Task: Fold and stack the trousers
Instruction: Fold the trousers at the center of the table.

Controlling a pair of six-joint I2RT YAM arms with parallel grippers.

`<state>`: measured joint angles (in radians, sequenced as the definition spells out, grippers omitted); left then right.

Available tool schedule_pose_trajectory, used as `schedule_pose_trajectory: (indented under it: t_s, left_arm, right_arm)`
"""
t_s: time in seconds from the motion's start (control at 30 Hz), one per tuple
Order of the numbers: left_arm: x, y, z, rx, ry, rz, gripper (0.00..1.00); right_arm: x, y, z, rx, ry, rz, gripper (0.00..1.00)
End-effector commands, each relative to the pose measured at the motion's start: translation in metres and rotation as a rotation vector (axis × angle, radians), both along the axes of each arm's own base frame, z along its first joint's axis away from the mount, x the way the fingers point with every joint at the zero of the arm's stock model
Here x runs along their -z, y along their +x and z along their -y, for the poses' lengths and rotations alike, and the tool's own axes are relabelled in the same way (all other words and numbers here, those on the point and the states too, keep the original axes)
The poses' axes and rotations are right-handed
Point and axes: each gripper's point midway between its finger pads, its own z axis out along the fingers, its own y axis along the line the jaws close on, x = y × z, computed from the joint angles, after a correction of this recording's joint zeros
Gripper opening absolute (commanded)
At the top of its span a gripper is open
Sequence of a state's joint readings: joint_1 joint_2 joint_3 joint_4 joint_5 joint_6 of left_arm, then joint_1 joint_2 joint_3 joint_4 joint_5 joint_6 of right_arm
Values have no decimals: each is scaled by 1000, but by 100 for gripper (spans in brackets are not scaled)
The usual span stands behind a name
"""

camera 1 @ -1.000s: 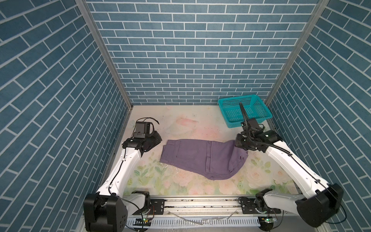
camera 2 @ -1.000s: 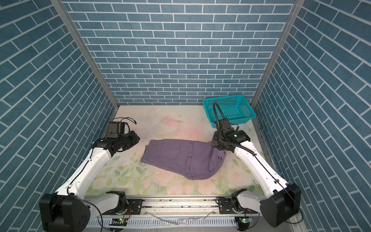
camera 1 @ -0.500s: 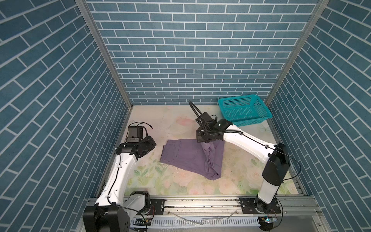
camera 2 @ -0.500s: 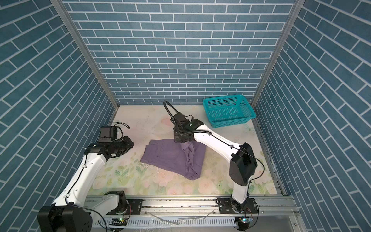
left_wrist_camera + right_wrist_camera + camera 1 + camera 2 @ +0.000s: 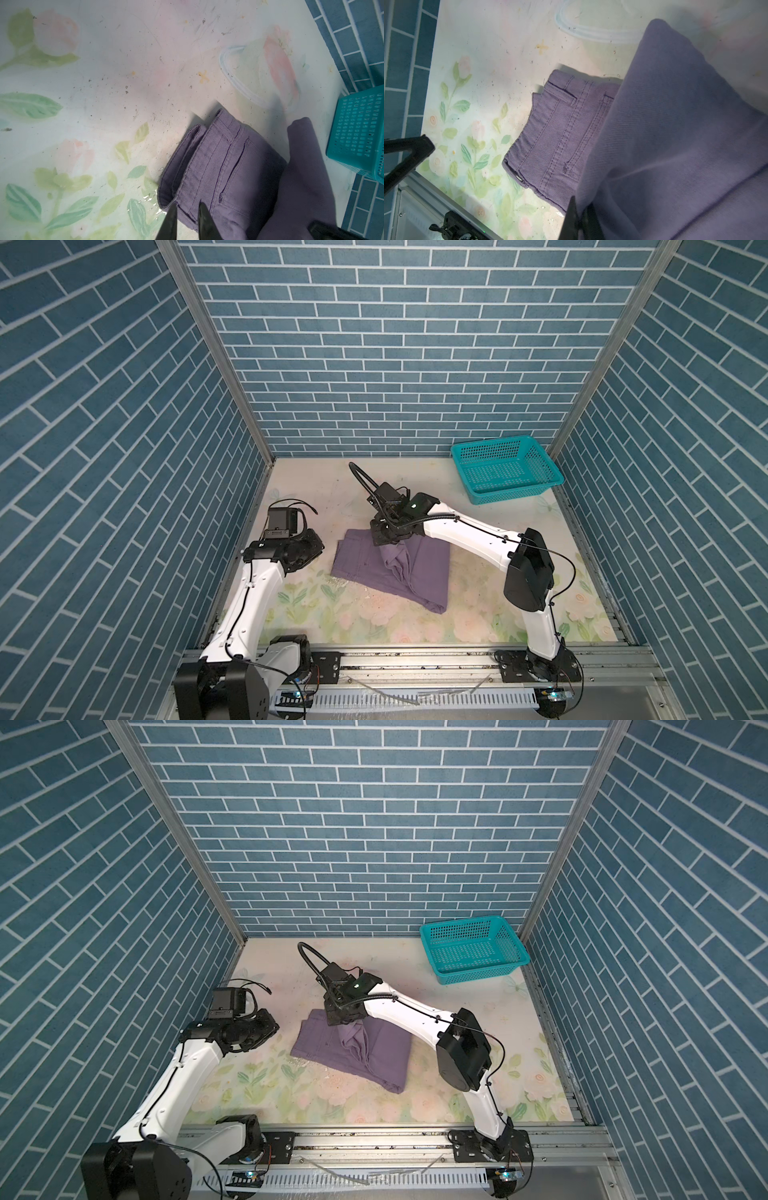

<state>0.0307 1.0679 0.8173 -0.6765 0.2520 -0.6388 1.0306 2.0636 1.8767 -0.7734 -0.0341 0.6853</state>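
**Leg end carried across to waist side**

R gripper (image 5: 388, 541) has swung from near basket (image 5: 515, 493) to over the waist end, dragging cloth w/ it. Jaws pinched tight on a bunched leg of the trousers (image 5: 419, 572). Rest lies doubled on floral table (image 5: 478, 605), approx centre. L gripper (image 5: 187, 207) near waistband, not touching, fingers slightly parted, empty.

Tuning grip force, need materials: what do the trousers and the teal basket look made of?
The trousers: likely cotton twill, denim-like, matte. Diagonal ribs and double-stitched seams show in the right wrist view, and the cloth drapes in soft folds.
The teal basket: moulded plastic, probably rigid, with a smooth finish. It has one uniform colour and a regular grid of perforations in its walls and floor.
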Motion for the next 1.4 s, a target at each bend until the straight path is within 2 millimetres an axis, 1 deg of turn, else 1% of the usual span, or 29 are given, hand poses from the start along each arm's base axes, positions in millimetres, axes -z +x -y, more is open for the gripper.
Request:
schedule_pose_trajectory:
  t_s: [0.0,0.1,0.27,0.3,0.33,0.4,0.43,0.47,0.6,0.67,0.73,0.83,0.87,0.93,1.0,1.1,1.17,1.2,1.27,1.33,1.37]
  left_arm:
    - [7,-2,-2,-2,4,-14,23]
    - [12,-2,-2,-2,5,-24,27]
    - [25,-2,-2,-2,1,-47,27]
    - [29,-2,-1,-4,-4,-53,27]
    - [34,-3,0,-7,-12,-59,27]
    - [44,-3,2,-9,-31,-69,27]
    - [45,1,3,-11,-40,-58,27]
    - [55,-3,5,-11,-53,-77,27]
    - [68,1,15,0,-110,-81,27]
    - [74,1,16,3,-114,-93,26]
    - [81,-1,16,10,-112,-110,26]
    - [92,-7,17,15,-110,-134,26]
    - [94,-8,17,15,-108,-140,26]
    - [99,-11,17,16,-110,-152,25]
    - [102,-14,17,17,-110,-163,25]
    - [98,-14,16,23,-99,-162,25]
    - [90,-14,13,17,-80,-156,25]
    - [86,-14,11,14,-68,-151,25]
    - [72,-12,8,7,-50,-122,26]
    - [53,-8,6,6,-32,-69,28]
    - [44,-5,7,11,-24,-41,29]
  right_arm:
    - [-14,-4,-24,1,78,-10,0]
    - [-6,-11,-35,-22,81,-27,0]
    - [3,-25,-53,-67,88,-61,0]
    - [5,-25,-55,-67,89,-66,0]
    - [2,-26,-57,-68,99,-67,0]
    - [15,-25,-63,-65,92,-83,0]
    - [17,-24,-66,-63,98,-87,0]
    - [17,-24,-68,-60,105,-93,0]
    - [16,-20,-82,-44,151,-106,0]
    - [15,-18,-90,-40,173,-109,0]
    - [18,-16,-97,-39,185,-123,0]
    - [22,-17,-107,-49,211,-142,18]
    - [22,-18,-111,-57,228,-149,20]
    - [19,-20,-121,-83,278,-157,28]
    - [12,-19,-126,-98,307,-152,35]
    - [-1,-14,-120,-125,306,-101,38]
    - [-15,-8,-107,-134,302,-52,38]
    - [-23,-4,-98,-137,301,-22,37]
    - [-42,4,-72,-123,292,44,35]
    - [-48,12,-36,-72,255,92,33]
    - [-46,14,-19,-45,241,99,32]
